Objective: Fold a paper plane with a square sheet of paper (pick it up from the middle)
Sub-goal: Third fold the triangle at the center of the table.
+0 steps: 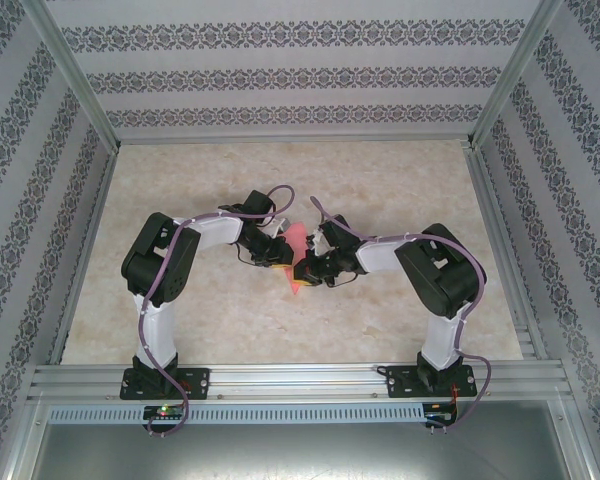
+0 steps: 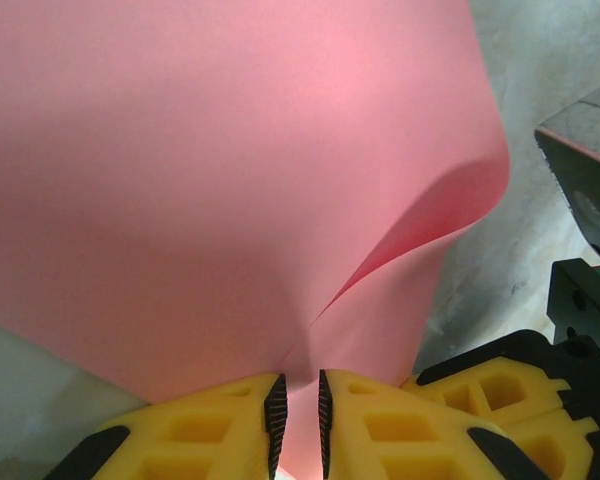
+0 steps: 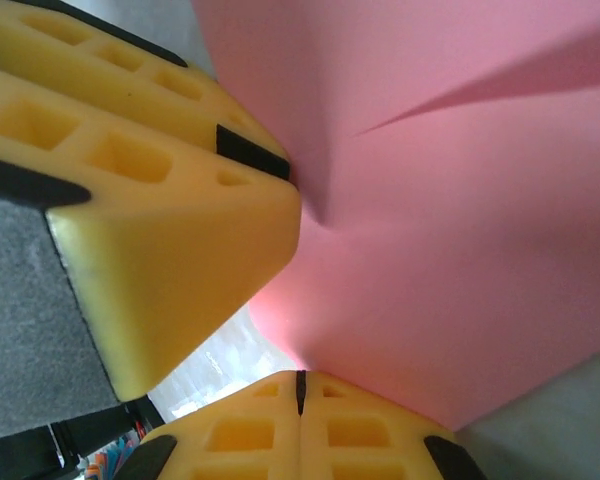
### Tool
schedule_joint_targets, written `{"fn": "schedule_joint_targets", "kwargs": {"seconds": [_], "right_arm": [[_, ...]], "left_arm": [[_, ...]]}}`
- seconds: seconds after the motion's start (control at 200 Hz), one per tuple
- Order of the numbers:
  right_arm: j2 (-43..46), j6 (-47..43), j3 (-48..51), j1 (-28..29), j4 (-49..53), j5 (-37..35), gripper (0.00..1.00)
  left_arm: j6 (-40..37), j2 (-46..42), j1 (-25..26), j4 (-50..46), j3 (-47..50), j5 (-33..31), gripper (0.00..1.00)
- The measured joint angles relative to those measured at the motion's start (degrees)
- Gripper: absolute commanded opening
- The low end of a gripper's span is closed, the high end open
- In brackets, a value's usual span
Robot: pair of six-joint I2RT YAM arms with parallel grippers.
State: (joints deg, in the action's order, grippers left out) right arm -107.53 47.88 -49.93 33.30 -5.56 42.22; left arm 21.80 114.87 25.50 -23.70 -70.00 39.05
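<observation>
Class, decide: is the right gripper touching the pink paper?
Touching. The right wrist view shows the pink paper running straight into the shut fingertips of the right gripper, with no gap.

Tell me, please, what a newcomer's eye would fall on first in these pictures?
The salmon-pink sheet of paper stands out, held up over the middle of the table between both arms and curling into a soft fold. Next come the bright yellow tools at the paper, the left tool still part open and the right tool pinching it, close together.
</observation>
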Motion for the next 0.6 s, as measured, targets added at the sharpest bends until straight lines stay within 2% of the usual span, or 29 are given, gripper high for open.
{"fn": "schedule_joint_targets", "kwargs": {"seconds": [0.6], "right_arm": [[-1.07, 0.0, -0.59, 0.35, -0.74, 0.35, 0.04]], "left_arm": [[0.0, 0.55, 0.0, -0.07, -0.55, 0.83, 0.23]]}}
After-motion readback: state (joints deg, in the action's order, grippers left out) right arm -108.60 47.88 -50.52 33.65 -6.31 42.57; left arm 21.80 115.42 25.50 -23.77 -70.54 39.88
